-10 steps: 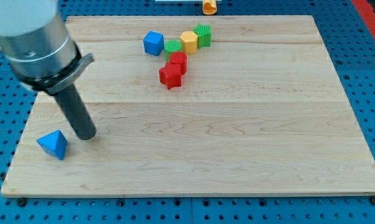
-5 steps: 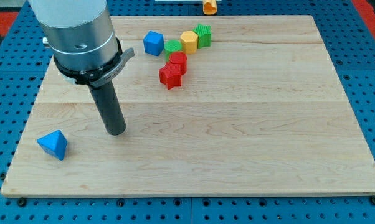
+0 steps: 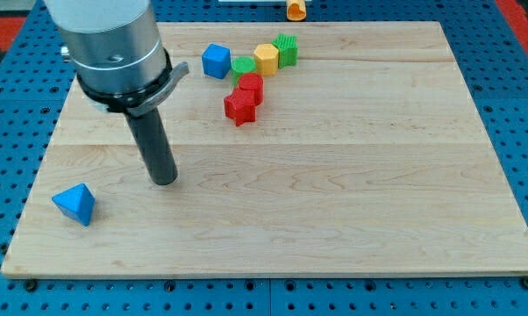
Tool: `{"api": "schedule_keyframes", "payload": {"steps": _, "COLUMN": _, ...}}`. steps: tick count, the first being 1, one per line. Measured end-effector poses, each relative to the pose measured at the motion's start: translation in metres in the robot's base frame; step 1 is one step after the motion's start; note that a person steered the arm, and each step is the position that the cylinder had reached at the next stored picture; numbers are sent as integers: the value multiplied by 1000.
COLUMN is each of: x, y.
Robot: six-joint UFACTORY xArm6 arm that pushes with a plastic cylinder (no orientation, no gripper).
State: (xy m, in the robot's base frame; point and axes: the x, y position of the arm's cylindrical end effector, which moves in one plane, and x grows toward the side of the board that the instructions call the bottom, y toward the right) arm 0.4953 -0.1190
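Camera view: pale wooden board [image 3: 352, 202] on blue perforated table.
My tip [image 3: 164, 182]: bare dark rod end, touching no block, left of board centre.
Nearest: blue pyramid-like block [image 3: 74, 204], apart, by bottom-left corner.
Near top edge, clustered: blue cube [image 3: 216, 61], green block [image 3: 243, 66] (shape unclear), yellow block [image 3: 267, 58], green ridged block [image 3: 286, 48], two red blocks [image 3: 244, 98].

My tip [image 3: 164, 182] on table [image 3: 334, 193], right of blue triangular block [image 3: 74, 204]; block cluster well apart toward view's top: red star block [image 3: 239, 108] nearest.
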Motion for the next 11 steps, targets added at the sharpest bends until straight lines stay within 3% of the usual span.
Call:
{"api": "schedule_keyframes", "payload": {"steps": 2, "x": -16, "y": 119}}
{"api": "schedule_keyframes", "payload": {"steps": 5, "x": -16, "y": 118}}
{"api": "schedule_keyframes", "payload": {"steps": 6, "x": -19, "y": 44}}
{"api": "schedule_keyframes", "payload": {"steps": 7, "x": -75, "y": -6}}
{"api": "schedule_keyframes", "payload": {"steps": 8, "x": -171, "y": -39}}
{"api": "schedule_keyframes", "payload": {"steps": 9, "x": -221, "y": -9}}
{"api": "schedule_keyframes", "payload": {"steps": 10, "x": -253, "y": 74}}
{"api": "schedule_keyframes", "payload": {"steps": 11, "x": -248, "y": 123}}
